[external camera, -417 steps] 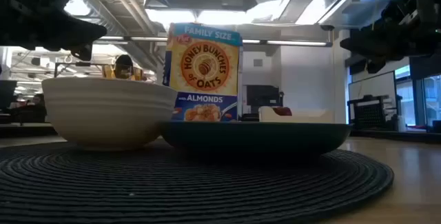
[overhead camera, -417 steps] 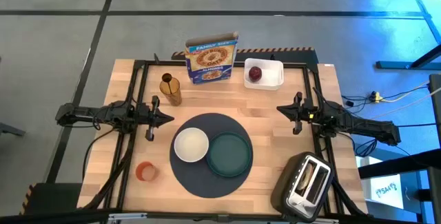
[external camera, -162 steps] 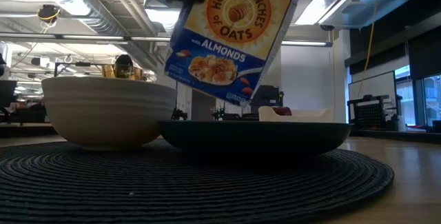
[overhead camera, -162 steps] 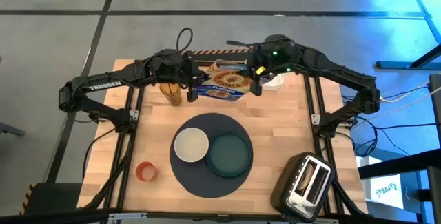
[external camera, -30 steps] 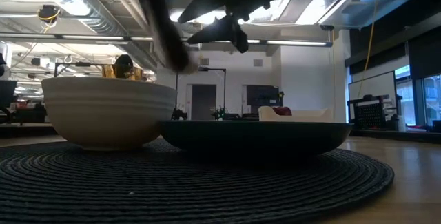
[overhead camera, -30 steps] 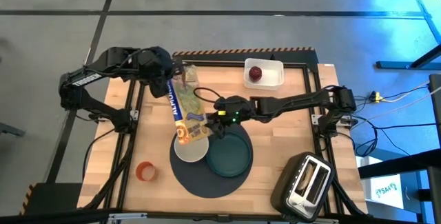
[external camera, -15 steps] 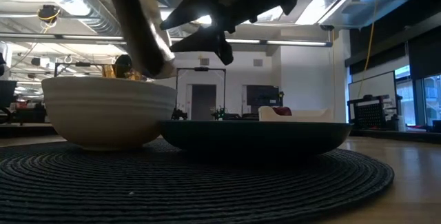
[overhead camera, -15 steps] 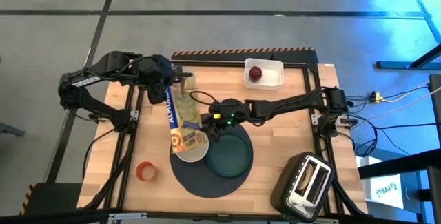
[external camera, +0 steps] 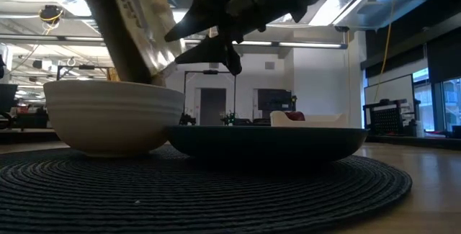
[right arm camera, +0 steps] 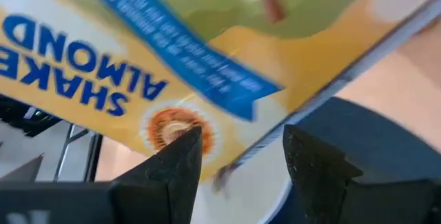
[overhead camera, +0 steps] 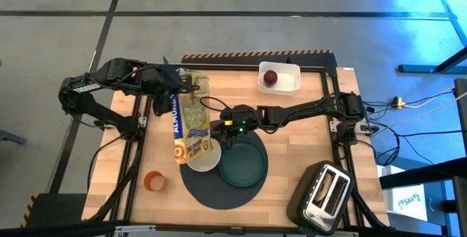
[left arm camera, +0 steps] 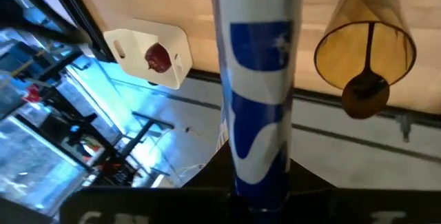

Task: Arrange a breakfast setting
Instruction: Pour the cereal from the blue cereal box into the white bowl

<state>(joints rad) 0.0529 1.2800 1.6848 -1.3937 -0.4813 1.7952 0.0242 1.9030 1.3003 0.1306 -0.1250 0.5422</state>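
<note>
Setting partly laid: white bowl (overhead camera: 202, 154) and teal plate (overhead camera: 242, 162) sit side by side on the round dark-grey placemat (overhead camera: 191, 188); small orange cup (overhead camera: 153, 181) stands off the mat near the table's front-left; dark-red fruit (overhead camera: 270, 77) rests in its white tray (overhead camera: 291, 83) at the far edge; spoon (left arm camera: 363, 86) stands in an amber holder (left arm camera: 365, 48); bagel half visible in the toaster. My left gripper (overhead camera: 174, 87) is clenched on the blue cereal box (overhead camera: 188, 124), tipped mouth-down over the bowl; my right gripper (overhead camera: 225, 131) hovers just beside the box with jaws parted, grasping nothing. By my reckoning the cereal pour is underway; fruit, cup and spoon are not yet placed.
</note>
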